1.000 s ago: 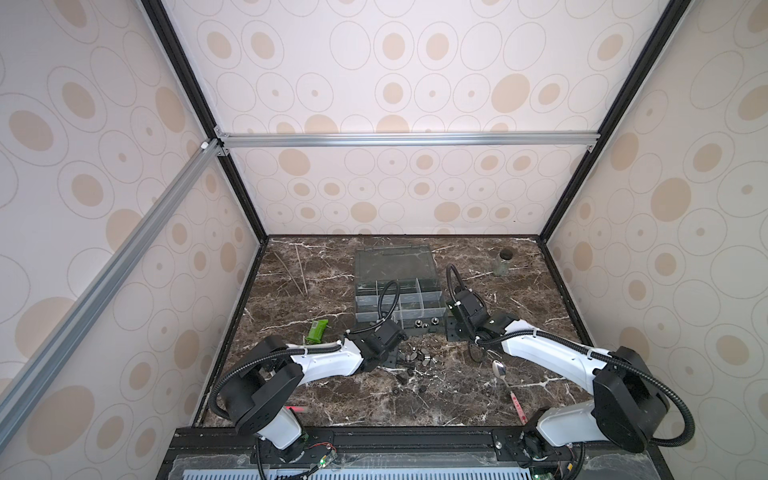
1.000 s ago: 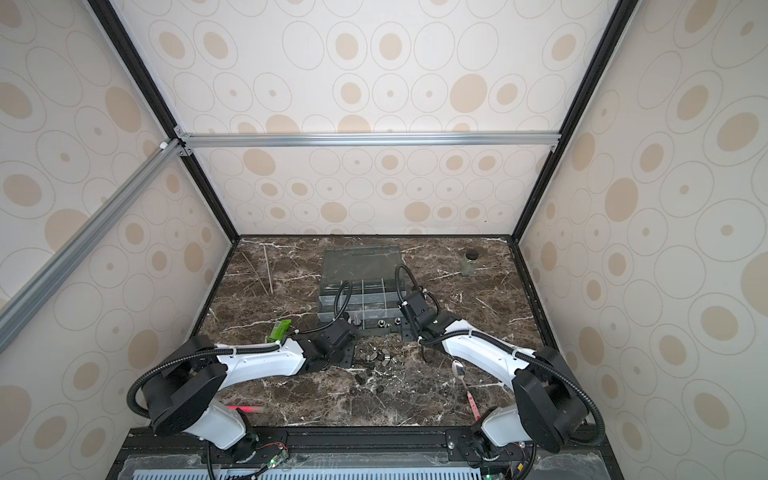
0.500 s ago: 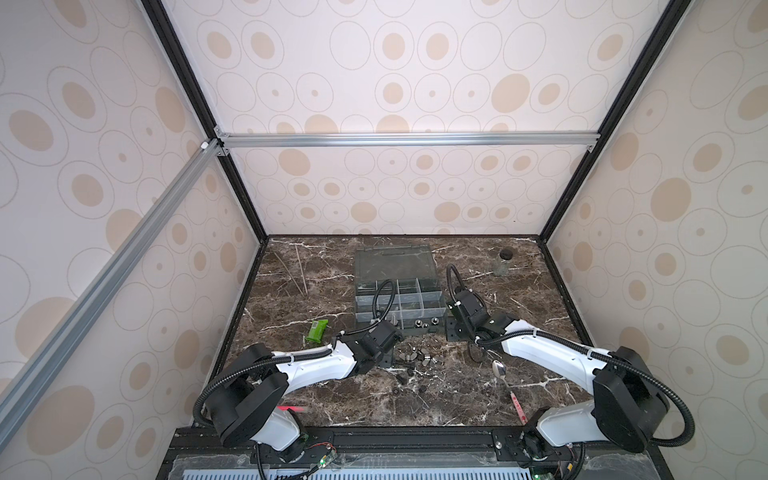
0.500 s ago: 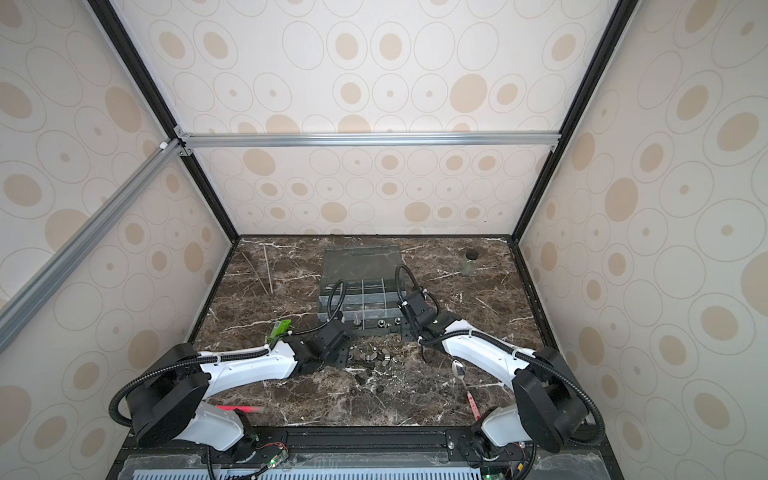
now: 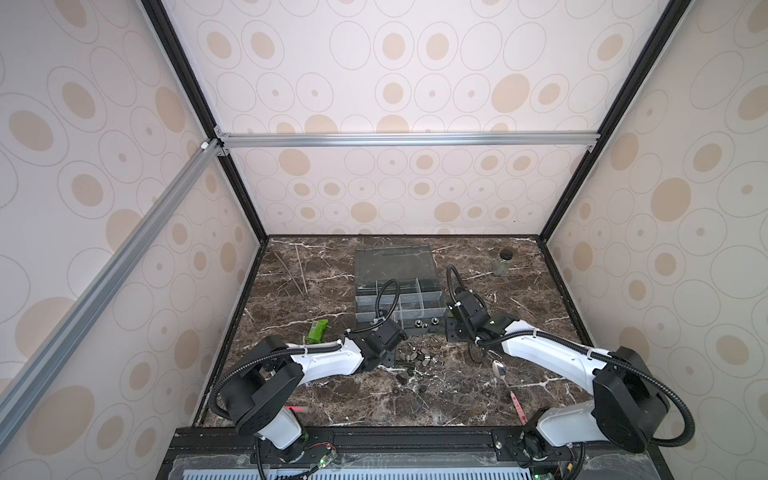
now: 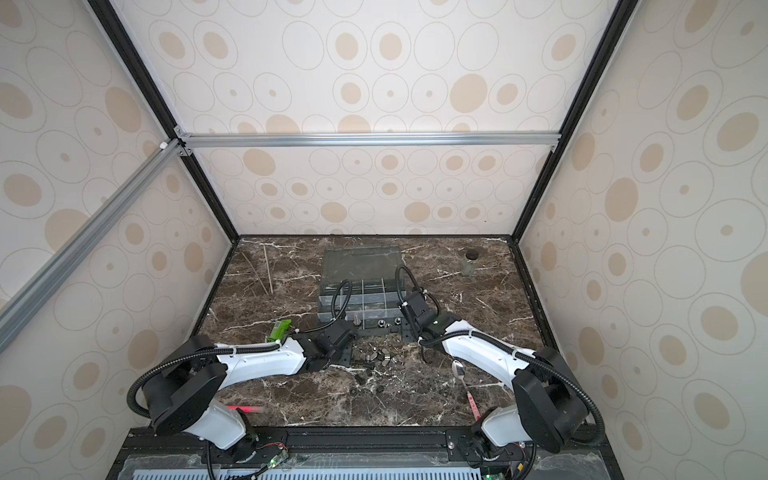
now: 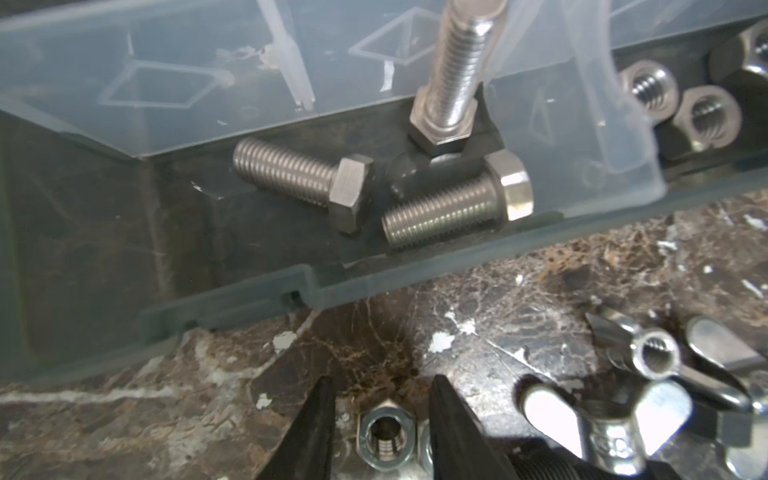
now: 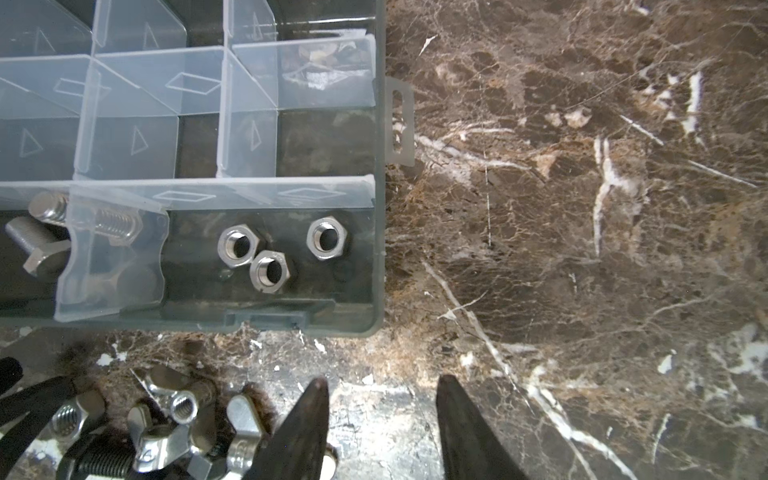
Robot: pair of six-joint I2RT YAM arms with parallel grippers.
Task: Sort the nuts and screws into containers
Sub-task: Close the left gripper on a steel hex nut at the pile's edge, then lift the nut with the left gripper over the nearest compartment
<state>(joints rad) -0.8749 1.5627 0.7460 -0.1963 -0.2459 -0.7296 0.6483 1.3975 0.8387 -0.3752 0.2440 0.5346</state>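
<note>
The grey organizer box (image 5: 359, 309) stands open at mid-table. One front container holds three silver screws (image 7: 299, 178). The container beside it holds three silver nuts (image 8: 270, 270). More loose nuts, screws and wing nuts (image 5: 415, 358) lie in a pile on the marble in front of the box. My left gripper (image 7: 384, 399) is low at this pile, open. A silver hex nut (image 7: 384, 438) lies between its fingers with a gap on one side. My right gripper (image 8: 380, 399) hangs open over bare marble by the box's front right corner, with nothing between its fingers.
A green packet (image 5: 318, 330) lies left of the box. A spoon (image 5: 498, 370) and a red-tipped stick (image 5: 517, 405) lie at front right. A small glass jar (image 5: 503, 262) stands at the back right, and thin wooden sticks (image 5: 299, 270) lie at the back left.
My left arm's shoulder and elbow are about where they were a second ago, and its gripper has stayed at the pile. The right arm has not moved.
</note>
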